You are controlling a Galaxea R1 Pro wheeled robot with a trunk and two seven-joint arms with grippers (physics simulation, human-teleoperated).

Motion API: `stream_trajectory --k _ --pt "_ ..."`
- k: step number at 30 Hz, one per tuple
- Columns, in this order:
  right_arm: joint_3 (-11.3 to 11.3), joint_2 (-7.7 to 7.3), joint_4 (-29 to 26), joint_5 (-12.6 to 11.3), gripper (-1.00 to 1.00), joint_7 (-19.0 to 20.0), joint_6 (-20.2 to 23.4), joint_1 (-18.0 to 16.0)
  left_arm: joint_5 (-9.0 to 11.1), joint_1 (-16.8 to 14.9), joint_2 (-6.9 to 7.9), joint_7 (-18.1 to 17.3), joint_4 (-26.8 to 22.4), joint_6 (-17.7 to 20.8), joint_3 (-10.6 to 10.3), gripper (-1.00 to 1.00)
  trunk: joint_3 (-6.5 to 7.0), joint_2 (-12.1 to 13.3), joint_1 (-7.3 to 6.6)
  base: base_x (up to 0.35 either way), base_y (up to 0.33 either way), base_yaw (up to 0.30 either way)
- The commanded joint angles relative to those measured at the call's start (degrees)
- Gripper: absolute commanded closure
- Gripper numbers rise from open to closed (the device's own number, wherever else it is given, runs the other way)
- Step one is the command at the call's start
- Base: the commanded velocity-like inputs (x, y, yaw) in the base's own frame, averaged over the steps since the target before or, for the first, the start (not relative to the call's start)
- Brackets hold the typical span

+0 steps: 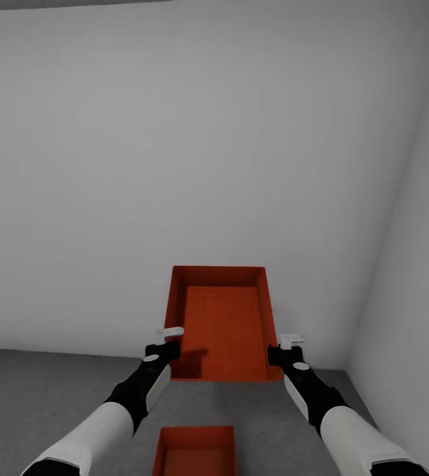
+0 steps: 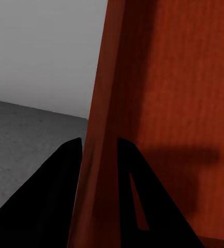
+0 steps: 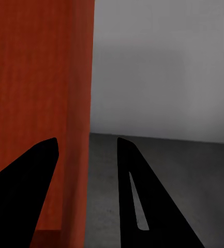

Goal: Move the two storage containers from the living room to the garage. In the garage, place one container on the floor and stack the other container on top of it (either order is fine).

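Note:
I hold one orange-red storage container (image 1: 222, 324) up in the air with both arms, its open side tipped toward the head camera. My left gripper (image 1: 169, 340) is shut on its left wall (image 2: 99, 103), one finger on each side. On the opposite wall (image 3: 78, 103), my right gripper (image 1: 287, 347) is shut the same way. The second storage container (image 1: 195, 453) rests on the garage's dark grey concrete floor (image 1: 42, 396), below and nearer than the held one, partly cut off by the picture's lower edge.
A plain pale grey wall (image 1: 174, 165) stands straight ahead. A second wall (image 1: 419, 264) closes the right side, meeting it in a corner. Open concrete floor stretches to the left.

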Motion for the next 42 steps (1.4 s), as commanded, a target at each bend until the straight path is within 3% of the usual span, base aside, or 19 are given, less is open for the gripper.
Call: stream_trajectory --k 1,9,20,31,42 --pt "-3.50 -0.25 0.07 0.17 1.00 -2.30 0.14 -0.01 -0.92 -0.03 1.90 2.01 -0.28 -0.28 2.81 1.00 0.00 -0.04 0.02 0.000 0.000 0.151" --pt "-3.48 -0.25 0.07 0.17 1.00 -2.30 0.14 -0.01 -0.92 -0.03 1.82 2.01 -0.23 -0.12 2.82 1.00 0.02 -0.04 0.02 0.002 0.021 0.026" --pt "-3.50 -0.25 0.07 0.17 1.00 -2.30 0.14 -0.01 -0.92 -0.03 1.81 1.92 -0.26 0.07 2.85 1.00 0.02 -0.04 0.02 0.077 0.262 0.001" --pt "-3.50 -0.17 0.07 0.17 1.00 -2.31 0.14 -0.01 -0.92 -0.03 1.88 2.01 -0.28 -0.29 2.78 1.00 0.02 -0.04 0.02 0.005 0.009 -0.227" --pt "-3.50 -0.22 0.07 0.17 1.00 -2.30 -0.11 -0.01 -0.95 -0.03 1.90 2.01 -0.28 -0.30 2.81 1.00 0.02 -0.04 0.02 0.000 0.000 -0.031"
